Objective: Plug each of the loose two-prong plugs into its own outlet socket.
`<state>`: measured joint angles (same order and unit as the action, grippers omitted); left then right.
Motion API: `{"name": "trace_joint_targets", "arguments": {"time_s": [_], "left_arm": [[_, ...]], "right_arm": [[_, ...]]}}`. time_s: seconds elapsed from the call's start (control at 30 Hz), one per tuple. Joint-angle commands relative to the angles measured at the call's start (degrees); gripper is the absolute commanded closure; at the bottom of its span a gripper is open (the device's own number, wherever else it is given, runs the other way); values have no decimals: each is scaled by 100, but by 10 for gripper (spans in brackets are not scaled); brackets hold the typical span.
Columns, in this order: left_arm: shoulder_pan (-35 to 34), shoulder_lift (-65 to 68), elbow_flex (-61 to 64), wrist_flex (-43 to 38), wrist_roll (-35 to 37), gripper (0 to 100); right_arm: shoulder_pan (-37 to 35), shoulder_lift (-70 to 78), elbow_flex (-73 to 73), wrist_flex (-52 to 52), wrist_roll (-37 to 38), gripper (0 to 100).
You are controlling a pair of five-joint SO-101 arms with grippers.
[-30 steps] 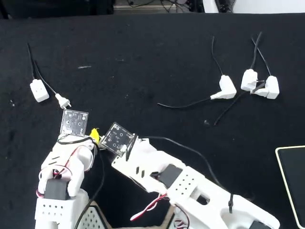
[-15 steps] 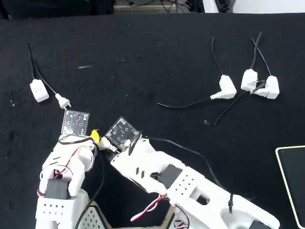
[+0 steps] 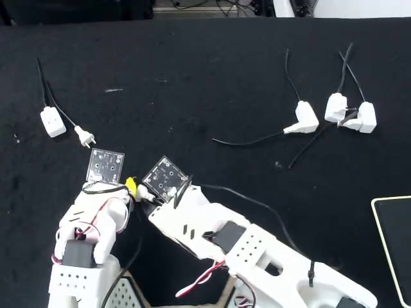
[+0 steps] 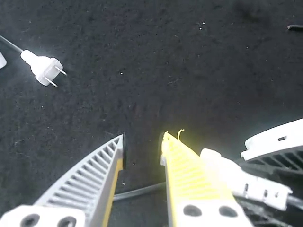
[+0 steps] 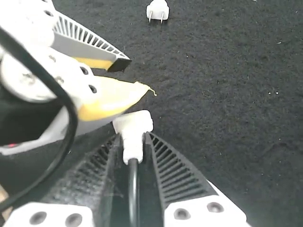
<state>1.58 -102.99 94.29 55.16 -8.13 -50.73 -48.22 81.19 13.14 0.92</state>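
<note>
The left hand (image 4: 143, 137) is held low over the bench (image 3: 192, 83), its grey and yellow fingers spread with nothing between them. The right arm is stretched in from the left hand's right. The right hand (image 5: 132, 141) is set close beside the yellow finger and is clamped on a white cable end (image 5: 133, 123), whose black cord is run back between its fingers. No prongs can be made out on it. A loose plug (image 4: 43, 69) is laid flat ahead of the left hand, apart from it, prongs bare. A white socket (image 3: 52, 122) is laid just beyond that plug. Three white corded pieces (image 3: 335, 107) are grouped far to the left hand's right. The bench is covered in black cloth.
</note>
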Motion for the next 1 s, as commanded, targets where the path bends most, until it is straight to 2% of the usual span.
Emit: {"name": "trace_joint_targets", "arguments": {"time_s": [0.0,0.13,0.53,0.7,0.97], "left_arm": [[180,35,-40,-26,-9,855],[180,53,-31,-26,-158,855],[198,53,-22,-26,-211,855],[549,53,57,-26,-237,855],[338,18,22,-26,-229,855]], "right_arm": [[-123,-233,-215,-237,-35,988],[149,-233,-233,-237,-44,988],[149,-233,-233,-237,-26,988],[149,-233,-242,-237,-62,988],[176,-233,-242,-237,-35,988]]}}
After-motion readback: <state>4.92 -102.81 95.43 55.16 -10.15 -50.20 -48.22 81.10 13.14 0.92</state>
